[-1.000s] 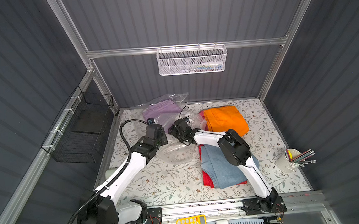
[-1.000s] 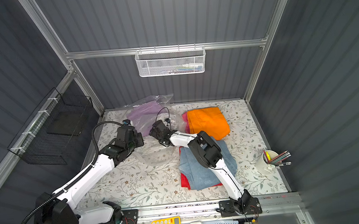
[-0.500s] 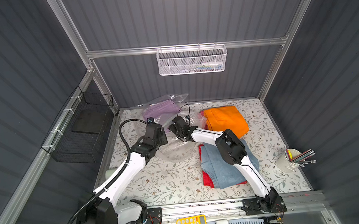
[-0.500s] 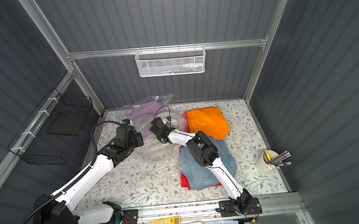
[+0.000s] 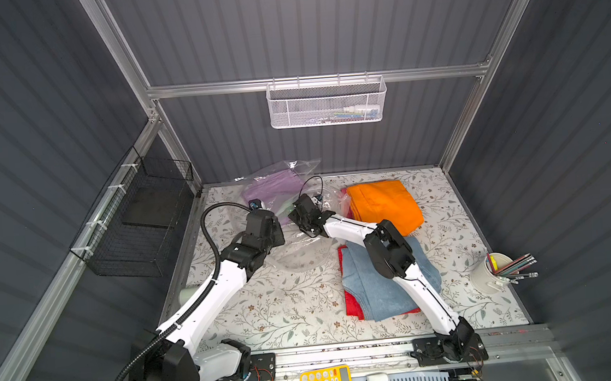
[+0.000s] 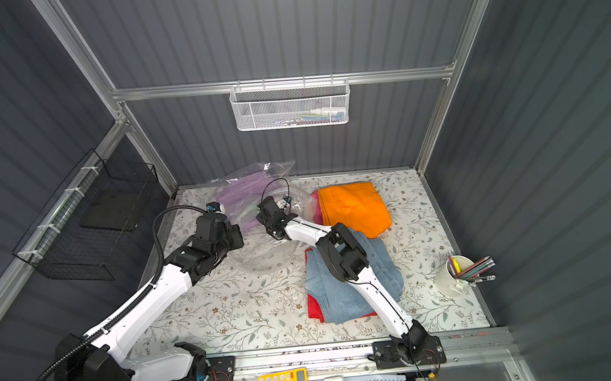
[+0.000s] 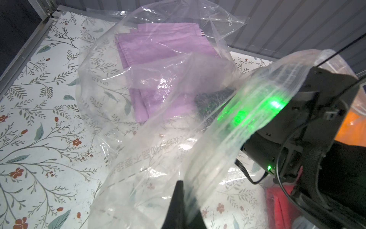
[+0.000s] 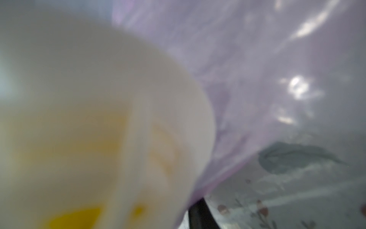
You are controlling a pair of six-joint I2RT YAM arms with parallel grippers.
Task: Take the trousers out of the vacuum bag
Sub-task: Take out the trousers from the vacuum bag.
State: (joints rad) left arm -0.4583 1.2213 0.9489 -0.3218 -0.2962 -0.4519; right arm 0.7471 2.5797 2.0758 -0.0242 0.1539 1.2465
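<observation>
Pinching left gripper (image 7: 180,198): clenched on the zip edge of the bag (image 7: 138,158), holding that lip raised off the table (image 7: 39,119).
Right gripper (image 7: 206,105): reached into the bag's mouth, seen dark through the plastic. Whether it is released or clenched I cannot tell, since its own wrist view is blurred.
Lilac trousers (image 7: 158,49): folded, inside the bag, just ahead of the right gripper. Whether they touch it cannot be told.
Right wrist view: lilac cloth close up, with a blurred white round shape (image 8: 99,119) in front of it and one dark finger (image 8: 200,214) at the edge.
Orange trousers (image 5: 382,200): outside the bag on the table, on the side of the right gripper away from the left gripper. A pink edge (image 6: 316,212) shows beneath them.
Denim trousers (image 5: 373,293): outside the bag, behind the right gripper and under its arm, lying on the red trousers (image 5: 352,305).
</observation>
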